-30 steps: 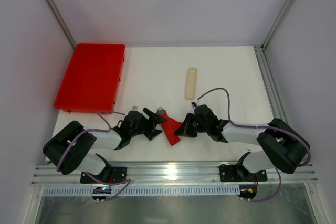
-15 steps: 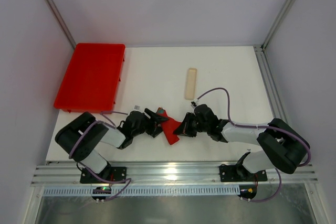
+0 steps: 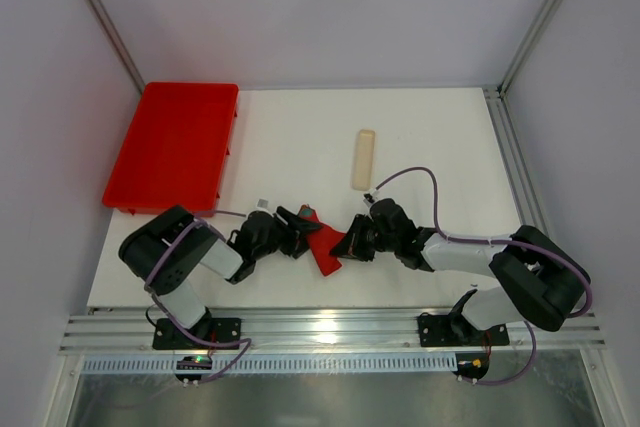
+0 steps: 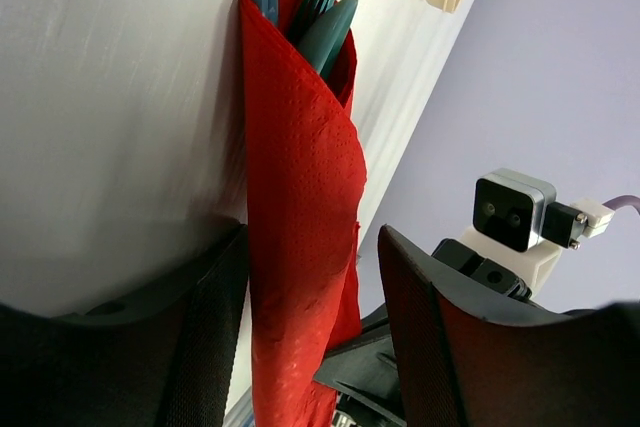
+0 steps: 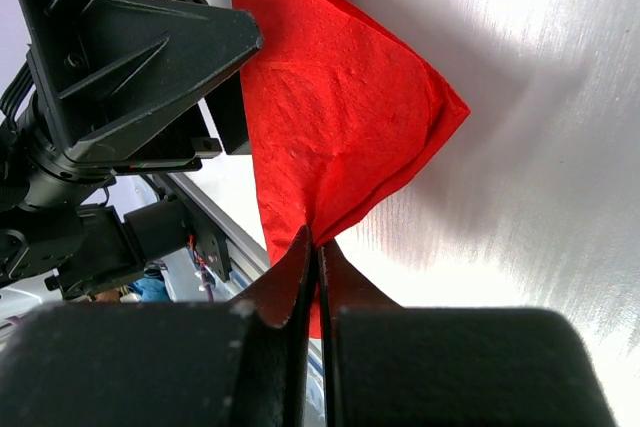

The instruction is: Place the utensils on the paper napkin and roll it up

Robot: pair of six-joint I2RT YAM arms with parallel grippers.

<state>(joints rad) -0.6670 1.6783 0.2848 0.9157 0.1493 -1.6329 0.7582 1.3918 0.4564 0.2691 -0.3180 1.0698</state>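
Observation:
The paper napkin lies near the table's front edge, wrapped into a red roll. The teal utensils stick out of its far end. My left gripper straddles the roll with open jaws. Its left finger lies close against the paper, and a gap shows at the right finger. From the other side, my right gripper is shut on a pinched fold of the napkin. In the top view the left gripper and the right gripper flank the roll.
A big red tray sits at the back left. A pale beige strip lies behind the grippers, mid-table. The metal rail runs just in front of the roll. Both arm bases stand close by.
My left arm's rear links have swung to the right, and its jaws have narrowed around the roll. The right gripper keeps its pinch and has not moved.

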